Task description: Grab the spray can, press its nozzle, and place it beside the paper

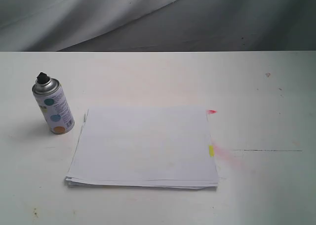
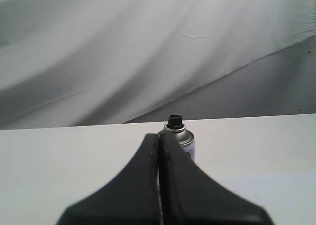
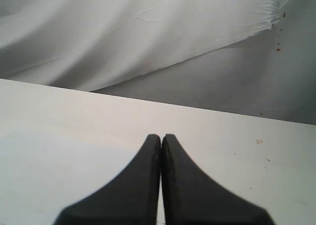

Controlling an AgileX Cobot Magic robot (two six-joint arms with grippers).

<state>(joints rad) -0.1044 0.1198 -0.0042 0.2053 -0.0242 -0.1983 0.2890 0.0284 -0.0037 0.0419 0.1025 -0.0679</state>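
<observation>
Currently left pincer (image 2: pixel 159 137) fully closed, gripping nothing, spray can (image 2: pixel 185 142) just beyond tips; right pincer (image 3: pixel 161 137) closed, empty.

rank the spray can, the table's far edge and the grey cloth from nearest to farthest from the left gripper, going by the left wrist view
1. spray can, standing just beyond the tips of the shut left gripper
2. table's far edge, running behind the can
3. grey cloth, hanging past the table as the backdrop

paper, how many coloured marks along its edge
2: a pink mark at the far right corner of the paper, a yellow mark midway down the right edge. Others may be hidden.
</observation>
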